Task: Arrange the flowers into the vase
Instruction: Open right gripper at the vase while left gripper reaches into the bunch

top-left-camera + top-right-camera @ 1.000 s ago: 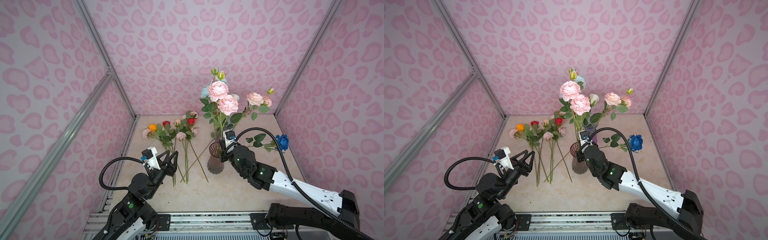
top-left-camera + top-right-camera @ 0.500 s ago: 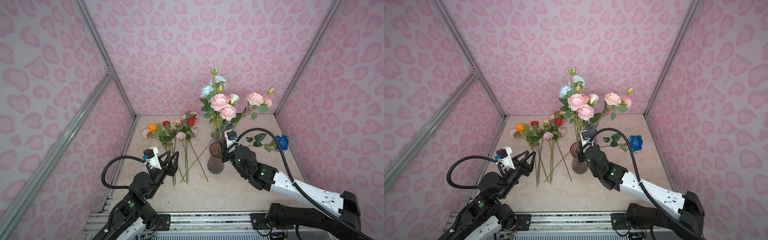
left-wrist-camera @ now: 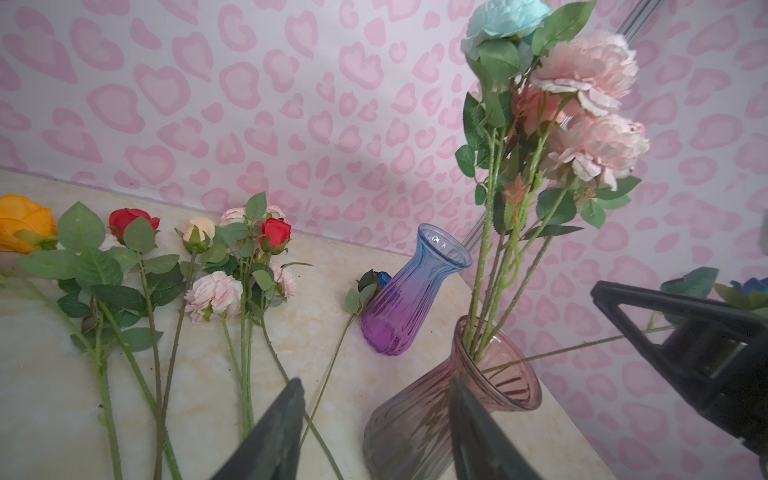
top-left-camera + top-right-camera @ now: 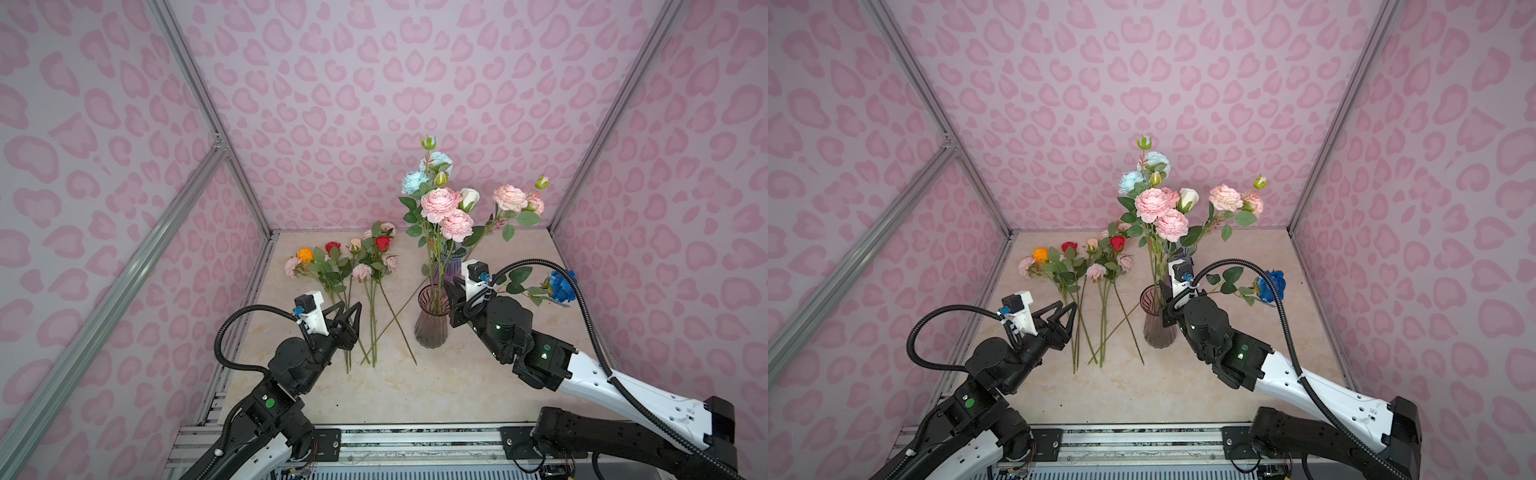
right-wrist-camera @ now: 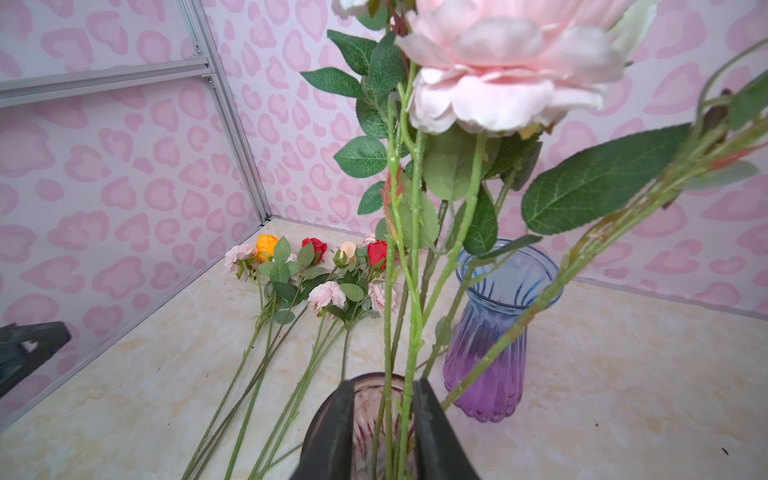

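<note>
Left gripper (image 4: 350, 305): fingers spread, empty.
Right gripper (image 5: 383, 382): fingers loosely bracketing stems (image 5: 389, 316) at pink vase (image 4: 432, 328) mouth.
Blue-purple vase (image 5: 490, 332): mostly hidden in both top views.

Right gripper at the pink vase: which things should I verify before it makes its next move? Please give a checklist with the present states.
1. Jaws of the right gripper parted, stems loose between them: ok.
2. Stems inside the pink vase: ok.
3. Pink vase upright on the table: ok.
4. The left gripper open and empty: ok.
5. The dark blue rose clear of the right gripper's cable: cannot tell.
6. All flowers in the vase: not ok, loose flowers lie on the table.
</note>
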